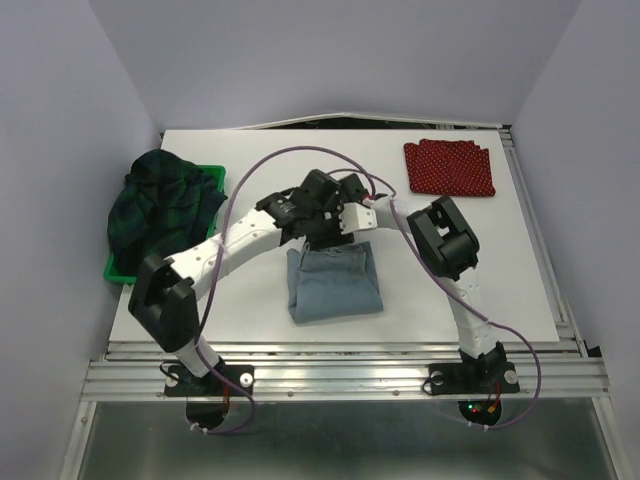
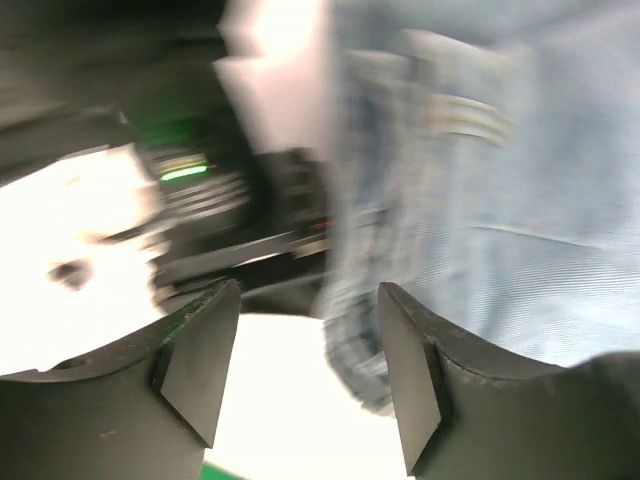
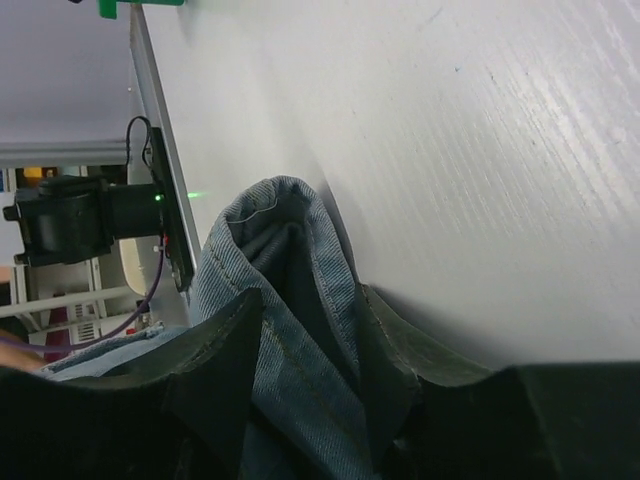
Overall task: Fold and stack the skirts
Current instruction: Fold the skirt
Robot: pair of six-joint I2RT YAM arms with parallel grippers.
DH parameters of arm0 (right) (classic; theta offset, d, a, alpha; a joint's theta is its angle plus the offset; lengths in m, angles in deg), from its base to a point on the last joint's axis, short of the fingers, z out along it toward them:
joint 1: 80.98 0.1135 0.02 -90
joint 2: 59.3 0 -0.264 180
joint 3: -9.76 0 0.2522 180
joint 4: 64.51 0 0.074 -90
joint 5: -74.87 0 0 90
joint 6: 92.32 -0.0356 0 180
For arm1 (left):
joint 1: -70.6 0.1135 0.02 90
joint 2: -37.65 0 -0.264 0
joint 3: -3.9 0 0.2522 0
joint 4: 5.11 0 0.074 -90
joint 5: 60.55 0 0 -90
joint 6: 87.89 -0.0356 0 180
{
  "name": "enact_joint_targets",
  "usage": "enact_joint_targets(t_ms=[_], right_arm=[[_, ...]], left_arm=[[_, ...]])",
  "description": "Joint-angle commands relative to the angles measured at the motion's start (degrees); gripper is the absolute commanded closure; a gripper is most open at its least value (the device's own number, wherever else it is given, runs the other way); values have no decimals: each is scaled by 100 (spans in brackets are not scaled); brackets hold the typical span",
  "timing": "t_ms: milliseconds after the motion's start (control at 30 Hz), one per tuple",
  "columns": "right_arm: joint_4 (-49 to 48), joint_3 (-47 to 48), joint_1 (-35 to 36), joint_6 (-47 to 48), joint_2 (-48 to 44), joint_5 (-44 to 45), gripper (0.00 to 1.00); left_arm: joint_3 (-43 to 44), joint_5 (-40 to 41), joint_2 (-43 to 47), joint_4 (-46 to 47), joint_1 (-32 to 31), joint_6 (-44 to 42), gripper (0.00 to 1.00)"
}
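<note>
Left wrist view blurred, denim skirt (image 2: 520, 200) smeared; from above, arms (image 1: 250, 235) hide its far edge; plaid skirt (image 1: 165, 200) covers most of the bin (image 1: 115, 270)

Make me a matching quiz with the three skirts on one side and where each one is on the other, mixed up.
Things:
1. denim skirt
2. red skirt
3. plaid skirt

Places:
A. heaped over the green bin at the left
B. middle of the table, between the right gripper's opening fingers
C. folded flat at the far right corner

Pairs: 1-B, 2-C, 3-A
</note>
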Motion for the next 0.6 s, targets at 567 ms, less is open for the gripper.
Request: enact_joint_targets(t_ms=[567], right_arm=[[45,1290,-965,-586,-389,620,21]], left_arm=[[-2137,-2803,1453,2260,768,4294,60]])
